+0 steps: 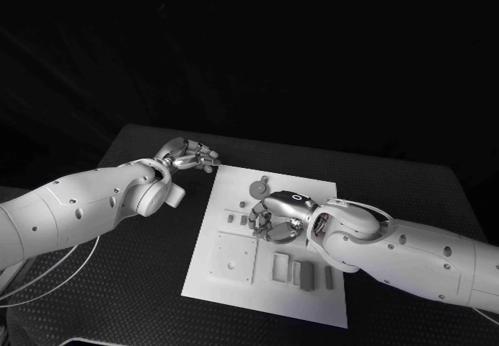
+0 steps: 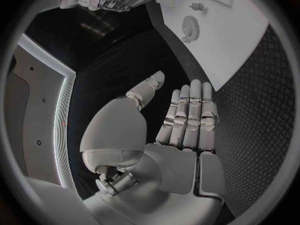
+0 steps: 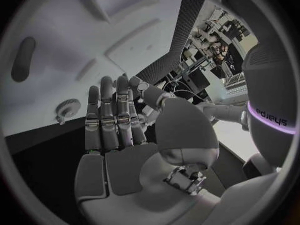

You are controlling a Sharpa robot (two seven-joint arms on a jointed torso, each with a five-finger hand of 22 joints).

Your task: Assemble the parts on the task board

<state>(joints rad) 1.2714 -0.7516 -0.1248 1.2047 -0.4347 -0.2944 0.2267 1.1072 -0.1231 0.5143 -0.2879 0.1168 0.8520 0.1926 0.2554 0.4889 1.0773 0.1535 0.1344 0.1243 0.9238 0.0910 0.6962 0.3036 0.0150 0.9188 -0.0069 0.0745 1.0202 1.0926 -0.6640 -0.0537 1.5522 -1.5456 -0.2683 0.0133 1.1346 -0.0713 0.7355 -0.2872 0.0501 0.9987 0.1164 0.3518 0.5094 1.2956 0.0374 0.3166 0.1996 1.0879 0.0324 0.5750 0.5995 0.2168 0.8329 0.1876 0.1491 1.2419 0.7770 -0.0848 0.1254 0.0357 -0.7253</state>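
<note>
Head view of the black table (image 1: pixel 416 180) with the white task board (image 1: pixel 312 303) lying at its middle. The right hand (image 1: pixel 275 216) hovers over the board's central area, fingers curled toward the thumb; the right wrist view shows its palm bare, with a small part most likely pinched between thumb and fingertips. The left hand (image 1: pixel 190 155) hovers off the board, just beyond its far left corner, fingers straight and slightly apart, holding nothing, as the left wrist view confirms.

The parts are grey and lie on the board. A toothed gear (image 1: pixel 258 189) sits near the far edge, just beyond the right hand; it appears also in the right wrist view, close to the fingertips (image 3: pixel 109 85). A square plate (image 1: pixel 234 257) lies at the near left, and two open trays (image 1: pixel 301 274), a block and a bar lie to its right, near the right forearm. Smaller pieces under the hand are too hidden to identify.

Risks, as judged from this pose: the right forearm passes low over the trays, block and bar and could knock them aside on any sideways sweep. A descent onto the gear with fingers this curled may push it along the board rather than grasp it.
</note>
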